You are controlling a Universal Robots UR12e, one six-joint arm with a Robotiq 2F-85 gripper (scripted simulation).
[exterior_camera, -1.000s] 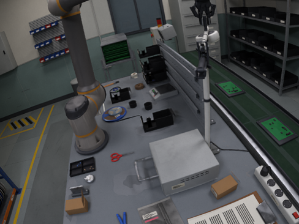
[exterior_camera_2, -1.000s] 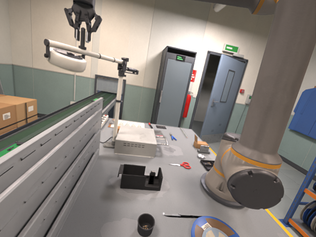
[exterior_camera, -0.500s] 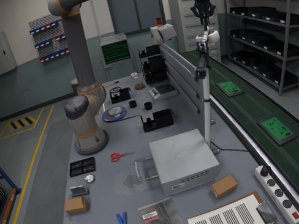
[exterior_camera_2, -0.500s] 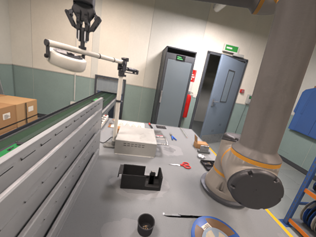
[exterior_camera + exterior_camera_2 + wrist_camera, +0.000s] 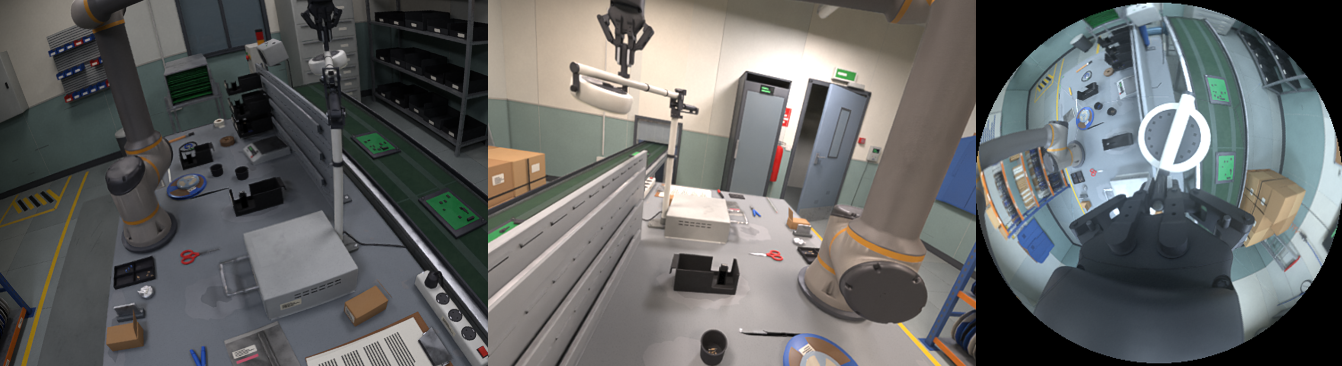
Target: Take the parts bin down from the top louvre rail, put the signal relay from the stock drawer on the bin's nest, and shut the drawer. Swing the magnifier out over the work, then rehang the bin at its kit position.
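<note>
The magnifier [image 5: 602, 93] is a white ring lamp on a white boom arm [image 5: 626, 82] atop a tall post [image 5: 338, 175] at the bench's conveyor side, and its head hangs out beyond the louvre panel [image 5: 295, 125], over the conveyor. The boom arm is gripped from above, near the head, by my gripper [image 5: 624, 63], which is closed on it. The black parts bin [image 5: 705, 273] sits on the bench beside the panel, with a small dark part standing in its nest end. The grey drawer cabinet [image 5: 300, 262] stands by the post's foot, its drawer open.
The louvre panel runs along the bench's edge below the magnifier, with the green conveyor [image 5: 425, 180] behind it. My arm's base [image 5: 145, 220] stands on the bench's opposite side. Scissors [image 5: 192, 256], small cups [image 5: 242, 173], a tape reel [image 5: 186, 185] and cartons [image 5: 365, 304] lie about.
</note>
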